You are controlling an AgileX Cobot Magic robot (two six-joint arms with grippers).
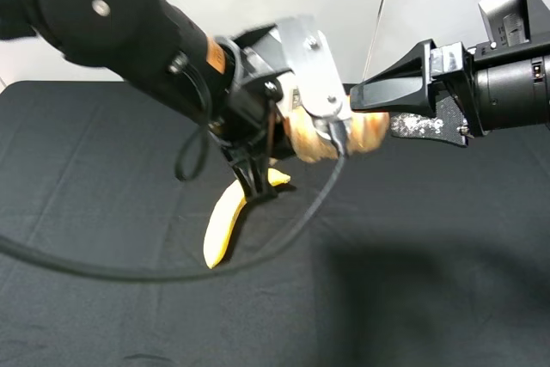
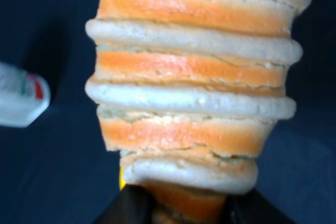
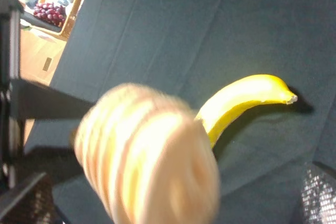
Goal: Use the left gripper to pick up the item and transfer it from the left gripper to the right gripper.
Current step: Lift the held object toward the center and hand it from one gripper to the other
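- The item (image 1: 309,143), a tan ridged roll, is held in the air above the black bench (image 1: 447,281). In the high view it lies roughly level, with its wider end toward three o'clock. Up there it can be reached from the side with nothing beneath it in the way.
- The left claw (image 1: 292,131), reaching in from ten o'clock, is clamped on the roll's narrow end. Its wrist view shows dark jaws pinching only the taper. I judge that this leaves the broad ridged body free for a second grip.
- The right claw (image 1: 374,113) comes in from three o'clock with its jaws spread wide and the roll's free end between them. In its own wrist view the fingers sit at the far edges, and neither is pressing on the roll.
- The pick looks done and the handover about half made. The right claw would need to close firmly before the left lets go.
- The banana (image 1: 222,225) lies on the bench at seven o'clock from the roll, well below it and untouched.
- A white bottle (image 2: 21,100) shows only in the left wrist view, apart from the roll.
- A loose black cable (image 1: 318,199) sags under the roll. The ridges may help the grip, though the taper could let the roll slide.
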